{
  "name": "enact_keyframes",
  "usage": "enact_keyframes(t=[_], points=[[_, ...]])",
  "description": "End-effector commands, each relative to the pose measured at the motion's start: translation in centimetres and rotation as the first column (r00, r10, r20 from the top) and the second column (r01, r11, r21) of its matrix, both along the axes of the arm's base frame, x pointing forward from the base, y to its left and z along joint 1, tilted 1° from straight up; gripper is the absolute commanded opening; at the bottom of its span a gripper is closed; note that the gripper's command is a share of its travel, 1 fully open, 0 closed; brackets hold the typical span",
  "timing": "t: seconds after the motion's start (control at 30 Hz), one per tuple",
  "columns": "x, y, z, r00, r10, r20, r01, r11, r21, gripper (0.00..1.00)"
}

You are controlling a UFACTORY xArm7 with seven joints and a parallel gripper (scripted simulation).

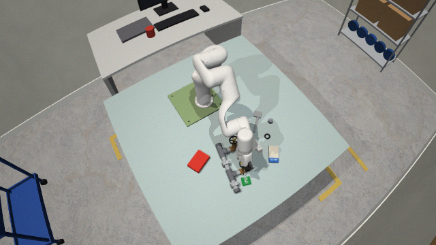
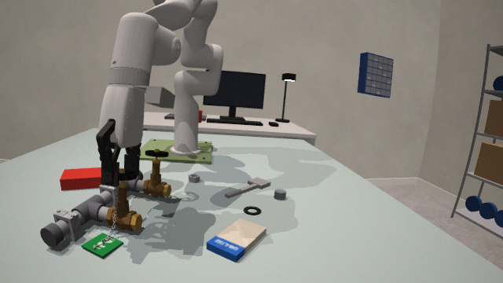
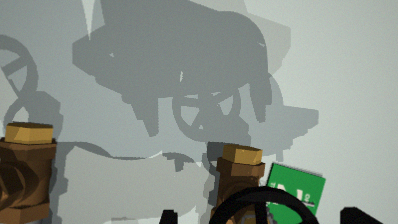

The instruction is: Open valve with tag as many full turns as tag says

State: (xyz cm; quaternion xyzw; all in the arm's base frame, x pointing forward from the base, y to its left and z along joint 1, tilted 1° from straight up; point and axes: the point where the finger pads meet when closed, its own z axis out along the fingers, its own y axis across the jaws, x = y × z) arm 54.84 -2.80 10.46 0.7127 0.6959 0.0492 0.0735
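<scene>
A grey pipe [image 1: 227, 167] [image 2: 75, 220] carries two brass valves. The near valve [image 2: 123, 214] [image 3: 240, 172] has a chain down to a green tag [image 2: 102, 245] [image 1: 246, 180] [image 3: 295, 192]. The tag's number is too small to read. My gripper [image 2: 119, 170] [image 1: 246, 166] [image 3: 264, 217] is open, with its black fingers standing on either side of this valve's black handwheel [image 3: 260, 205]. I cannot tell whether the fingers touch the wheel. The far valve [image 2: 156, 185] [image 3: 25, 170] stands apart with its handwheel [image 2: 156, 153] [image 1: 233, 139] free.
A red block [image 2: 80, 178] [image 1: 198, 160] lies left of the pipe. A blue and tan box [image 2: 236, 239] [image 1: 273, 154], a black ring [image 2: 251, 213], a hammer [image 2: 247, 186], a grey cap [image 2: 280, 193] and a nut [image 2: 193, 178] lie to the right.
</scene>
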Motion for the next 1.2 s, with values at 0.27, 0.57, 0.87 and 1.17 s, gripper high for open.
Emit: enact_keyframes(t=[0.27,0.57,0.87,1.17], points=[[0.16,-0.01,0.22,1.000,-0.003,0.005,0.003,1.000,0.001,1.00],[0.16,-0.01,0.22,0.987,-0.158,0.009,0.158,0.987,0.029,1.00],[0.16,-0.01,0.22,0.872,-0.490,0.000,0.488,0.868,0.093,1.00],[0.16,-0.02,0.21,0.655,-0.755,-0.040,0.749,0.641,0.165,1.00]])
